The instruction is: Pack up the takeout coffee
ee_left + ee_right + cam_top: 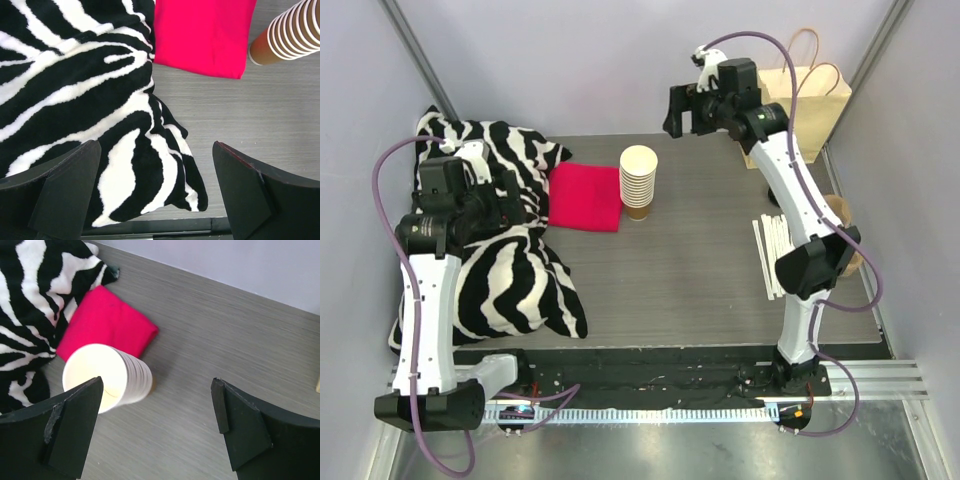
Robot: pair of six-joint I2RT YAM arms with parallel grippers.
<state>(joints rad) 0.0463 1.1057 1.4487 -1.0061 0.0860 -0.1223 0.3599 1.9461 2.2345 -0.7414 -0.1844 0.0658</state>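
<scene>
My left jaws and right jaws both hang spread wide, holding nothing. Near left lies a zebra-striped black-and-white cloth [510,270]. Mid grey counter [700,270] stands a stack of cream-white paper cups [638,178], the top one empty. Far right is a brown paper bag with handles [815,105], its inside hidden. No lidded brown coffee cup shows; I should find it first, then grip below the lid.

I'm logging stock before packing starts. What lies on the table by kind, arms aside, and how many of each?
Zebra-striped black-and-white fabric: 1
Folded pink-red cloth: 1
Stack of cream-white paper cups: 1
Brown paper bag with handles: 1
Group of thin white straws: 1
Half-hidden tan thing, kind unclear: 1
Half-hidden black thing, kind unclear: 1
Total: 7
</scene>
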